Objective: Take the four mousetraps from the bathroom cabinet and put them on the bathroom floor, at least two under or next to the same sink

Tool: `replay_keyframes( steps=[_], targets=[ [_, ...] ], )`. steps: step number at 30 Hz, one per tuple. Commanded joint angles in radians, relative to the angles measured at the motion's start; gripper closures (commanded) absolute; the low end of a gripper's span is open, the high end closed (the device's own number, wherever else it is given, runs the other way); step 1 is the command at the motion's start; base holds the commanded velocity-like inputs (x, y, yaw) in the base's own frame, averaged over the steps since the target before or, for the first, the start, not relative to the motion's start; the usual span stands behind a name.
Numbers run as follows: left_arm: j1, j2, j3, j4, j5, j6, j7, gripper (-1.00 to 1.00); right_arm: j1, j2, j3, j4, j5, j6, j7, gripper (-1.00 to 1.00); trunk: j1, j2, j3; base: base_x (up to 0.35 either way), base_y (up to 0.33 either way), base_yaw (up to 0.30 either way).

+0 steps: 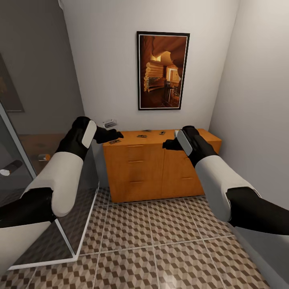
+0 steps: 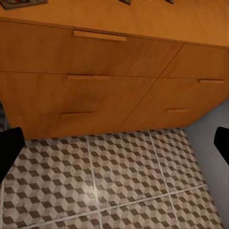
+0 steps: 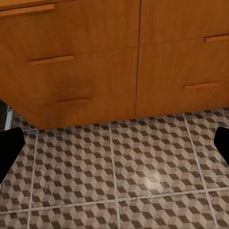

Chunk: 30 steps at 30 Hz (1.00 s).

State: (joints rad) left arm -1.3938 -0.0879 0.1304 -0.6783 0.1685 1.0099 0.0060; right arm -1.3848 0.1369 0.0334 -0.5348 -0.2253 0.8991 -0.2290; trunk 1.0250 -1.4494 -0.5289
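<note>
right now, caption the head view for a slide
Both grippers, left and right, raised before the cabinet with mousetraps on top.

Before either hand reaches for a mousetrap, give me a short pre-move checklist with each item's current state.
1. Mousetraps in sight on the cabinet top: ok, four small pieces show, the nearest by the left hand.
2. Left hand empty and open: ok, fingers apart in its wrist view.
3. Right hand empty and open: ok.
4. Hands at cabinet-top height: ok in the head view.
5. Bathroom floor bare ahead of the cabinet: ok.
6. Sink position known: cannot tell.
</note>
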Motion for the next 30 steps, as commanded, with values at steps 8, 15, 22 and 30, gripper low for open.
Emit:
replay_keyframes(
  steps=[8,15,22,30],
  targets=[
    [0.0,-0.006,0.004,0.004,0.002,0.007,0.0,-1.0,-0.001,-0.002,0.004,0.0,-0.011,0.004,-0.009,-1.0,0.0,-0.001,-0.001,0.073,0.0,0.0],
    [0.007,-0.012,0.001,0.012,0.001,0.006,0.0,-1.0,0.0,-0.002,0.005,0.002,-0.011,0.004,-0.009,-1.0,0.0,-0.001,-0.001,0.271,0.0,0.0],
    [0.011,-0.012,0.0,0.014,0.002,0.006,0.0,-1.0,0.0,-0.003,0.006,0.002,-0.01,0.004,-0.01,-1.0,0.0,-0.001,-0.001,0.323,0.0,0.0],
    [0.013,-0.013,-0.003,0.014,0.002,0.006,0.0,-1.0,0.0,-0.004,0.006,0.001,-0.009,0.004,-0.011,-1.0,0.0,-0.001,-0.001,0.294,0.0,0.0]
  ],
)
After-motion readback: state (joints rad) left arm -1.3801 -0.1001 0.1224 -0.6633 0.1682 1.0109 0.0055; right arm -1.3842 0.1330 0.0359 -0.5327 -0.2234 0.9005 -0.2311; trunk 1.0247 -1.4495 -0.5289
